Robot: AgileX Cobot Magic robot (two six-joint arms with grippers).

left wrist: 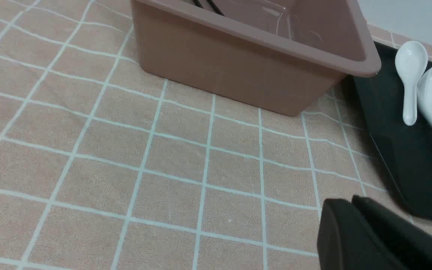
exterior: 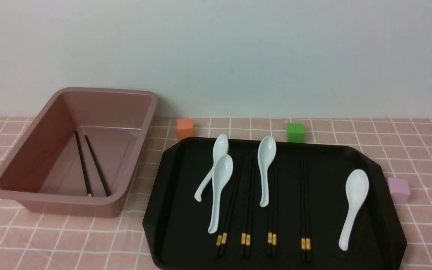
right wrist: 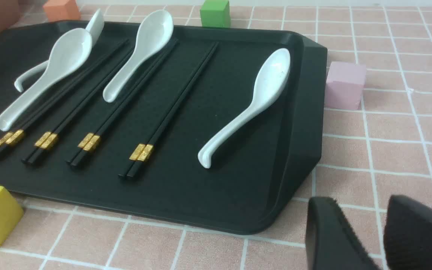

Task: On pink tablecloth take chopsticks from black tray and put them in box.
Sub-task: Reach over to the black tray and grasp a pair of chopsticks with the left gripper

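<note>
left gripper has its fingers closed together, with nothing visible between them, and hangs over the pink grid tablecloth, apart from both the dusty-pink bin and the glossy black tray. the bin lies out ahead of it, and inside the bin two black chopsticks rest on the floor, leaning away from each other toward their near ends. right gripper stands open, a plain gap between its fingertips, holding nothing and touching nothing that can be seen. ahead of it and off toward the robot's left is the tray, where four pairs of black chopsticks with gold bands lie, the banded ends nearer the grippers' side. among those pairs are three white ceramic soup spoons, two of them crossing; a fourth soup spoon lies alone between the rightmost pair and the tray's right wall. farther out from the right gripper, the pale purple cube sits just beside that wall, and the green cube is by the far rim.
</note>
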